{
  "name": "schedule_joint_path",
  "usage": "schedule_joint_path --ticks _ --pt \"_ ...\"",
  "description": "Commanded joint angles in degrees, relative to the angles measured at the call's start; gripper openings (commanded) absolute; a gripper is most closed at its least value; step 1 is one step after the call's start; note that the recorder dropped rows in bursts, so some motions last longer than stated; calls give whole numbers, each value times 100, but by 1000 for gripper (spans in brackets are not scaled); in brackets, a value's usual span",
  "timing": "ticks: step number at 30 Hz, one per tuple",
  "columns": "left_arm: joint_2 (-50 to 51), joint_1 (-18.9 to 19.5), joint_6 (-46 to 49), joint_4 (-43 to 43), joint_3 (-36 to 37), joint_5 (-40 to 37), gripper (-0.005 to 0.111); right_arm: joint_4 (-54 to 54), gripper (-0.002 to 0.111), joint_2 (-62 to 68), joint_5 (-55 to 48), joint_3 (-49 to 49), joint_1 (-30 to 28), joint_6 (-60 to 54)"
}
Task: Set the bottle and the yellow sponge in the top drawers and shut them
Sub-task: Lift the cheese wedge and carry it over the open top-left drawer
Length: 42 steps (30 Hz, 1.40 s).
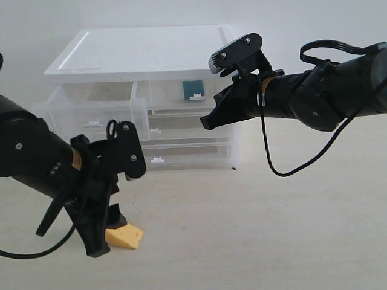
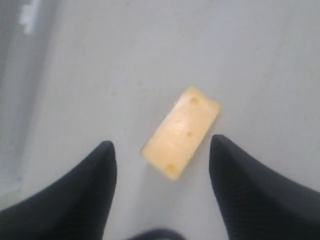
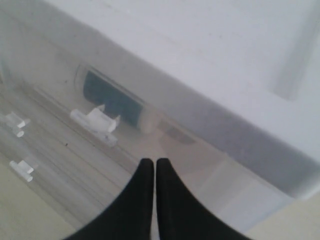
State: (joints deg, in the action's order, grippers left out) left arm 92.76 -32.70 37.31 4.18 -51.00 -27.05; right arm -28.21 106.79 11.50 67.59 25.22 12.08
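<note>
From where I stand the bottle is already inside the right top drawer, its teal label showing through the translucent front. That drawer looks pushed home, or nearly so. The right hand, pinched fully together and holding nothing, hangs just in front of it; whether it touches the plastic I cannot tell. The step now in hand is the yellow sponge. It lies flat on the worktop, near and to the left, well in front of the cabinet. The left hand hovers over it, about half open, one finger to either side and not touching. The sponge's pored broad face is up, and its long axis runs slantwise to the line between the fingers. I'd say the wrist wants a twist to square up before lowering and closing. Then comes a lift back to the left top drawer, which stands pulled out and waiting.
</note>
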Motion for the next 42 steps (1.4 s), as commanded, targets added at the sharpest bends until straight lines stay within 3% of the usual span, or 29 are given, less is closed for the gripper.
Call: schedule_joint_path --ticks 1,5,11,22,25,30,31,36,42 --pt "368 -54 858 -272 -69 -44 60 58 0 14 -28 68 -71 -27" --pt "650 -54 858 324 -69 194 67 58 0 14 -15 68 -71 -27" --pt "959 -54 858 1443 -58 223 68 58 0 14 -2 68 -71 -27" --pt "1361 187 858 1495 -58 818 66 58 0 14 -2 68 -71 -27" --pt "1375 240 858 1495 -58 690 55 58 0 14 -2 68 -71 -27" --pt "1375 240 1185 1472 -58 354 9 58 0 14 10 68 -71 -27" --pt "1375 240 1217 1498 -58 240 4 58 0 14 10 68 -71 -27" --pt "1204 142 1248 1485 -58 -197 4 58 0 14 10 68 -71 -27" --pt "274 -111 1041 1287 -58 -147 4 58 0 14 -27 68 -71 -27"
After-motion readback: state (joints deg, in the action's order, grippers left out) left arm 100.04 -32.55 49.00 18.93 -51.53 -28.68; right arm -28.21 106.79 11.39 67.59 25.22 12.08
